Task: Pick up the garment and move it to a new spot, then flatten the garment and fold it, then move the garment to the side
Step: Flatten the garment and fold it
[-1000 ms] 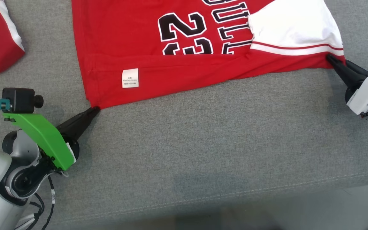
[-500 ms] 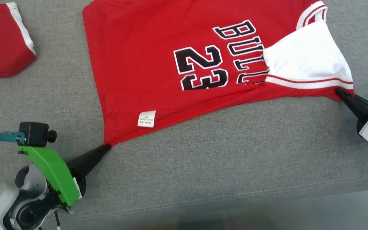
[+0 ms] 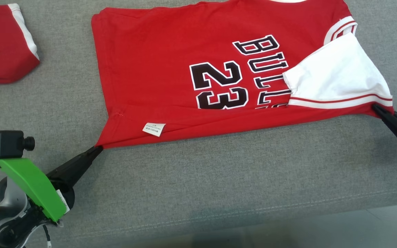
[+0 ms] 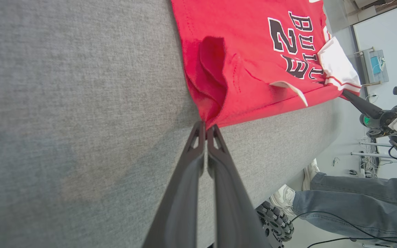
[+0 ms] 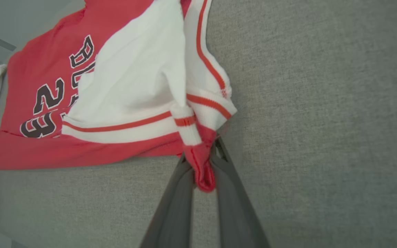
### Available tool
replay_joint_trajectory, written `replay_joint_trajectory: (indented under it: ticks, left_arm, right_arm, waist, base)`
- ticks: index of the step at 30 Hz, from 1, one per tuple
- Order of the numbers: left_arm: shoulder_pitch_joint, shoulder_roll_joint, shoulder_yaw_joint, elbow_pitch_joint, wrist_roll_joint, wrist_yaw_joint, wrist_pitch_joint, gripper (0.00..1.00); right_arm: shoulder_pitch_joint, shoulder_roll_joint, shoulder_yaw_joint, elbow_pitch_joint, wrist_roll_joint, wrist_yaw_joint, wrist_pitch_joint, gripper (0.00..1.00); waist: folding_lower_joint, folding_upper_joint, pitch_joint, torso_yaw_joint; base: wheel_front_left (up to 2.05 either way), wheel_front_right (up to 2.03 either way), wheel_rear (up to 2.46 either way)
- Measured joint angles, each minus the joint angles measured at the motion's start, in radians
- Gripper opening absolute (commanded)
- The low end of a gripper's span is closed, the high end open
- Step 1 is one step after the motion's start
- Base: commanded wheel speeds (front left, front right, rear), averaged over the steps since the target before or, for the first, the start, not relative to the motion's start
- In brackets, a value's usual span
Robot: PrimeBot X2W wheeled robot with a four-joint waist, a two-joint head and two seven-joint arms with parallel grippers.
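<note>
a: where's the red basketball jersey with the black "23" lettering (image 3: 171, 69)?
b: it's spread on the grey woven fabric surface (image 3: 219, 186), towards the far side. its near edge is stretched taut between the two claws.
a: and the claws themselves?
b: the left gripper (image 3: 98, 148) has its fingers pressed tight together on the near left hem corner. the right gripper (image 3: 376, 107) is almost closed, with a bunch of red trim below the white triangular panel (image 3: 336, 79) wedged between its fingers.
a: which step, would you say?
b: folding, i think. the near strip looks turned up, with the small white care label (image 3: 153, 128) showing.
a: and next?
b: probably let go of both corners together, about where they are now. keep clear of the other red garment (image 3: 2, 44) at far left.
</note>
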Motion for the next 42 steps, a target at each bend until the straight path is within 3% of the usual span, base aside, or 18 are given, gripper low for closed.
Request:
replay_joint_trajectory:
  ticks: [8, 20, 22, 23, 24, 25, 26, 27, 37, 42]
  left_arm:
    - [0.002, 0.038, 0.009, -0.063, -0.053, 0.010, 0.037, 0.00]
    - [0.088, 0.045, -0.018, -0.081, -0.083, 0.036, 0.040, 0.00]
    - [0.091, 0.042, -0.019, -0.083, -0.082, 0.036, 0.034, 0.00]
    - [0.092, 0.041, -0.019, -0.085, -0.082, 0.036, 0.033, 0.09]
    - [0.093, 0.040, -0.018, -0.085, -0.078, 0.036, 0.023, 0.27]
    - [0.093, 0.038, -0.015, -0.085, -0.075, 0.037, 0.015, 0.50]
    - [0.092, 0.034, -0.007, -0.086, -0.072, 0.040, 0.004, 0.92]
    - [0.090, 0.029, 0.004, -0.087, -0.067, 0.041, -0.010, 1.00]
    - [0.085, 0.016, 0.056, -0.131, -0.021, 0.052, -0.079, 1.00]
    - [0.018, 0.063, 0.094, -0.138, 0.050, 0.068, -0.098, 1.00]
  right_arm:
    - [0.021, -0.083, -0.028, -0.088, 0.024, -0.024, 0.040, 0.00]
    - [0.138, -0.091, -0.028, -0.162, 0.081, -0.077, 0.070, 0.00]
    - [0.145, -0.097, -0.036, -0.170, 0.081, -0.081, 0.064, 0.42]
    - [0.145, -0.099, -0.041, -0.174, 0.080, -0.088, 0.062, 0.87]
    - [0.145, -0.104, -0.047, -0.178, 0.080, -0.091, 0.059, 1.00]
    - [0.145, -0.111, -0.054, -0.180, 0.080, -0.097, 0.053, 1.00]
    - [0.145, -0.117, -0.061, -0.184, 0.080, -0.098, 0.052, 1.00]
    - [0.145, -0.122, -0.065, -0.188, 0.080, -0.101, 0.052, 1.00]
    - [0.141, -0.149, -0.080, -0.243, 0.007, -0.129, 0.008, 1.00]
    - [0.056, -0.200, -0.104, -0.289, -0.077, -0.141, -0.009, 1.00]
  waist:
    - [0.0000, 0.0000, -0.006, -0.003]
    - [0.0000, 0.0000, 0.011, -0.002]
    - [0.0000, 0.0000, 0.013, -0.001]
    - [0.0000, 0.0000, 0.014, -0.001]
    - [0.0000, 0.0000, 0.015, 0.000]
    - [0.0000, 0.0000, 0.015, 0.001]
    - [0.0000, 0.0000, 0.016, 0.002]
    - [0.0000, 0.0000, 0.016, 0.003]
    - [0.0000, 0.0000, 0.017, 0.010]
    - [0.0000, 0.0000, 0.030, 0.009]
  base:
    - [0.00, 0.00, 0.00]
    - [0.00, 0.00, 0.00]
    - [0.00, 0.00, 0.00]
    - [0.00, 0.00, 0.00]
    - [0.00, 0.00, 0.00]
    - [0.00, 0.00, 0.00]
    - [0.00, 0.00, 0.00]
    - [0.00, 0.00, 0.00]
    - [0.00, 0.00, 0.00]
    - [0.00, 0.00, 0.00]
